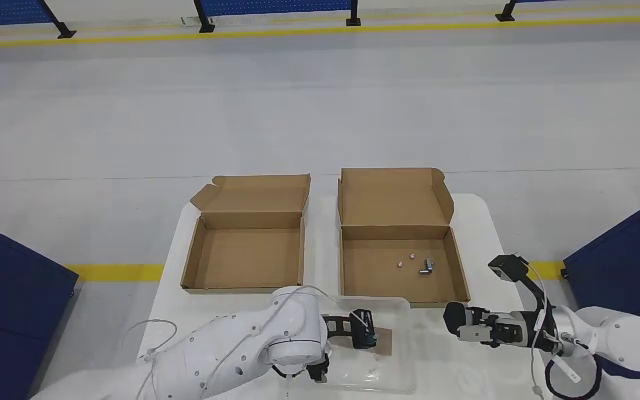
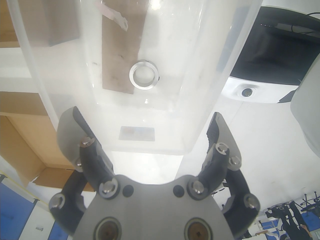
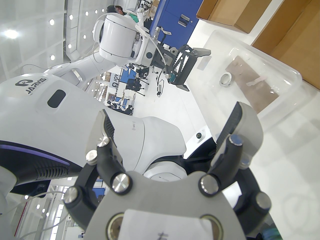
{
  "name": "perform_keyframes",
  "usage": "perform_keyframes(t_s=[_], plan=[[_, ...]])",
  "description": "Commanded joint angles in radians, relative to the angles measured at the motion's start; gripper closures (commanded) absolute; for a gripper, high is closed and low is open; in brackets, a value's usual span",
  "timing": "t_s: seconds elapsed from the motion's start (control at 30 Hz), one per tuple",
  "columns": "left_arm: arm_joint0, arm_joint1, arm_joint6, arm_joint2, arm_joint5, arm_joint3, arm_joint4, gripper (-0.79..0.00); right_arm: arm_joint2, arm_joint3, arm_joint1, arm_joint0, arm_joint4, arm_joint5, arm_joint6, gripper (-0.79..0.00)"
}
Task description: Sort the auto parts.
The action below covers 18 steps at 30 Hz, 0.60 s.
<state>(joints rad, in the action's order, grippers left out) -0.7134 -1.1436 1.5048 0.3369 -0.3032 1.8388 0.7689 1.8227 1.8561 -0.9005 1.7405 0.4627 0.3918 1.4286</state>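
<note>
Clear bin point(image 2: 215, 51) holds ring point(image 2: 143, 74); right box point(image 1: 380, 272) holds small parts point(image 1: 425, 265)

My right gripper point(image 3: 170, 111) hangs above the white desk point(image 3: 287, 156), its jaws spread wide. Just beyond them lies a clear plastic bin point(image 3: 297, 76) holding a metal ring point(image 3: 226, 79) just beside a brown cardboard sheet point(image 3: 260, 93), with a pale strip point(image 3: 256, 80) lying on that sheet. My left gripper point(image 3: 197, 69) hovers at the bin's left end, jaws also apart. Two cardboard boxes point(image 3: 232, 3) sit past the bin.
</note>
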Motion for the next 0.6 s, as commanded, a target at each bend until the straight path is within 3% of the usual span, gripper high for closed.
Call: perform_keyframes(t_s=[0.0, 0.1, 0.23, 0.57], plan=[[0.0, 0.0, 0.0, 0.0, 0.0, 0.0, 0.0, -0.785, 0.0, 0.0, 0.0, 0.0, 0.0, 0.0, 0.0, -0.785], [-0.011, 0.0, -0.014, 0.0, 0.014, -0.031, 0.006, -0.785, 0.0, 0.0, 0.0, 0.0, 0.0, 0.0, 0.0, -0.785], [0.004, -0.015, -0.021, -0.015, -0.033, -0.072, 0.002, -0.785, 0.0, 0.0, 0.0, 0.0, 0.0, 0.0, 0.0, -0.785], [0.044, -0.088, -0.089, -0.078, -0.091, -0.229, -0.004, -0.785, 0.0, 0.0, 0.0, 0.0, 0.0, 0.0, 0.0, -0.785]])
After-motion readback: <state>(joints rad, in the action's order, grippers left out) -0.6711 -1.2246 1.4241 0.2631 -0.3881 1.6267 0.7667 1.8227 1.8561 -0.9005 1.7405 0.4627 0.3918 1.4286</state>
